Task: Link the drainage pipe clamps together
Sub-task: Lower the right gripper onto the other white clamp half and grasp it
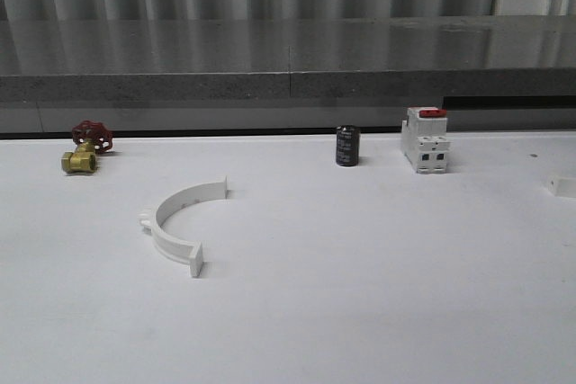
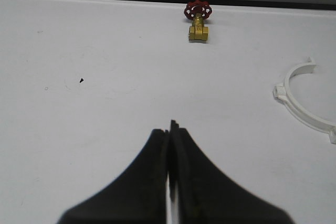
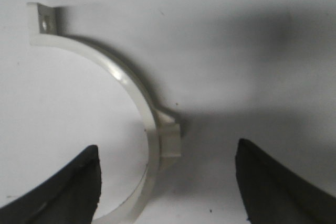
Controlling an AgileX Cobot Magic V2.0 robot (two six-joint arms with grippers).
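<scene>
One white half-ring drainage pipe clamp (image 1: 176, 221) lies flat on the table left of centre, its open side facing right; it also appears in the left wrist view as the clamp (image 2: 299, 102), off to one side. My left gripper (image 2: 170, 127) hovers over bare table, shut with nothing between its fingers. A second white clamp half (image 3: 124, 78) lies on the table under my right gripper (image 3: 167, 148), which is open. Its arc and middle tab sit between the two black fingers (image 3: 84, 182) without touching them.
A brass valve with a red handwheel (image 1: 85, 148) stands at the back left, a black cylinder (image 1: 347, 146) at the back centre, and a white breaker with a red top (image 1: 426, 138) to its right. A small white piece (image 1: 564, 186) shows at the right edge.
</scene>
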